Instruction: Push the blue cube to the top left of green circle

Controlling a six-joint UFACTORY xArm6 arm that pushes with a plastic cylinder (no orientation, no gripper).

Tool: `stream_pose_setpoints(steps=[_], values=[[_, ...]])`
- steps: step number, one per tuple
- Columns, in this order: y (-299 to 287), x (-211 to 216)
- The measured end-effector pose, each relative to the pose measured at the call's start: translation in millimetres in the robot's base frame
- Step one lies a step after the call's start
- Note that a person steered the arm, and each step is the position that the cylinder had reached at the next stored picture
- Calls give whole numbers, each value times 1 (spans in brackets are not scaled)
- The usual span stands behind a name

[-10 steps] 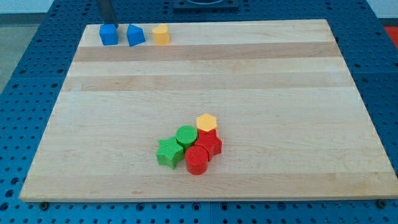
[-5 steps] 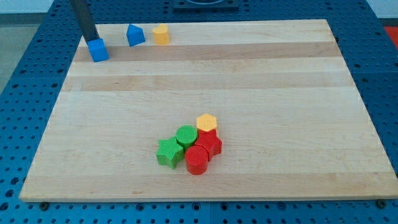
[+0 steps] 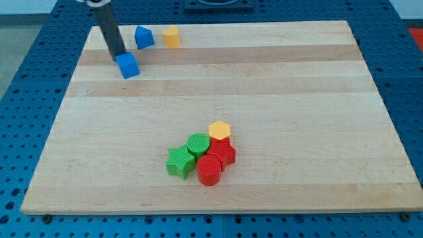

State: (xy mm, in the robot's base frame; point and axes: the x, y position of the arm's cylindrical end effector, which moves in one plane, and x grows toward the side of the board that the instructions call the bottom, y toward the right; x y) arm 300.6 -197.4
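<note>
With no gripper to see, the tip [image 3: 119,57] is touching the blue cube [image 3: 127,66] off-centre, risking it spinning wide of the green circle [image 3: 197,143].

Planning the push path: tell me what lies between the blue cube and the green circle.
Nothing: in the camera view, only bare board lies between the blue cube and the green circle. My tip touches the cube's upper left.

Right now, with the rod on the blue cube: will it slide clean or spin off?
The blue cube likely slides easily: flat-bottomed on the smooth wooden board. My tip meets its upper-left corner, off-centre, so it may rotate. It probably won't roll or tip.
</note>
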Motion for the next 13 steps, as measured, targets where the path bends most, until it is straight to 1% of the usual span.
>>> stream_pose_setpoints(steps=[1, 2, 7, 8, 10, 13], values=[[23, 19], [36, 48], [41, 201], [49, 207], [49, 183], [69, 182]])
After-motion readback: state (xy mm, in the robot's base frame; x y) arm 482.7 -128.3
